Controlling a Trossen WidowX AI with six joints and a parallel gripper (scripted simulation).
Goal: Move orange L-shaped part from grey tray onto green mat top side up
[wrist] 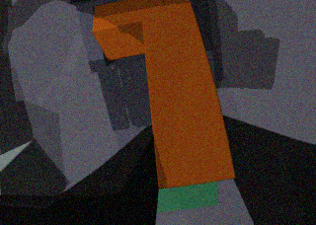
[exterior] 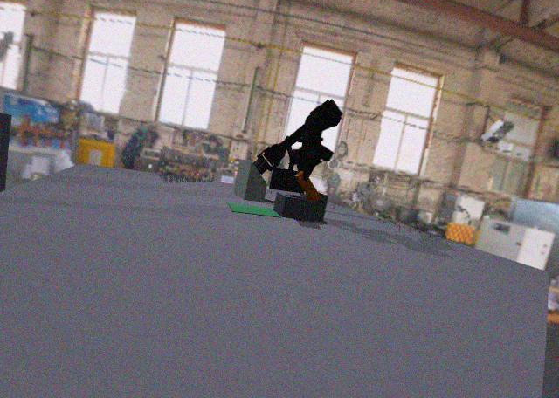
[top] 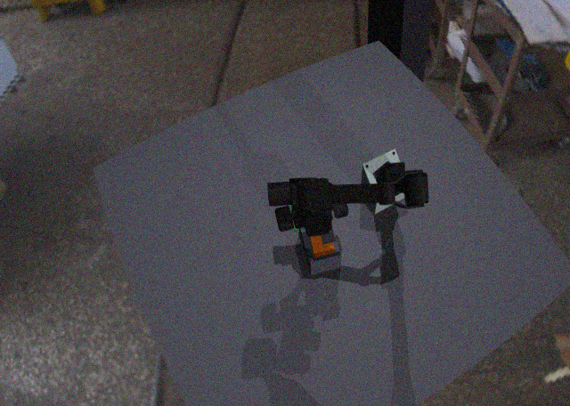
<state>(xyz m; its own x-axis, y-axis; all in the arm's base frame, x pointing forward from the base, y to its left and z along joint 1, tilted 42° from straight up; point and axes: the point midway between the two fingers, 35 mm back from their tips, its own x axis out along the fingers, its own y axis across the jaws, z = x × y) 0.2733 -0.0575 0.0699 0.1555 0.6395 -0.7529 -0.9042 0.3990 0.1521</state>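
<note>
Jaws are clamping, partly closed, on the raised end of the orange part (exterior: 308, 186), tilting it steeply while its L-end is still in the tray (exterior: 300, 207) pocket below.

L-part (exterior: 308, 187) stood tilted, lower end in tray (exterior: 300, 206); mat (exterior: 252, 209) lay left of tray, seemingly touching, on table (exterior: 225, 294).

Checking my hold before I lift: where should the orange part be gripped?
Stay on the raised plain end of the orange part, pinched across its narrow width from above. It slants up out of the tray, L-shaped end still low, and the end effector is already shut there.
</note>
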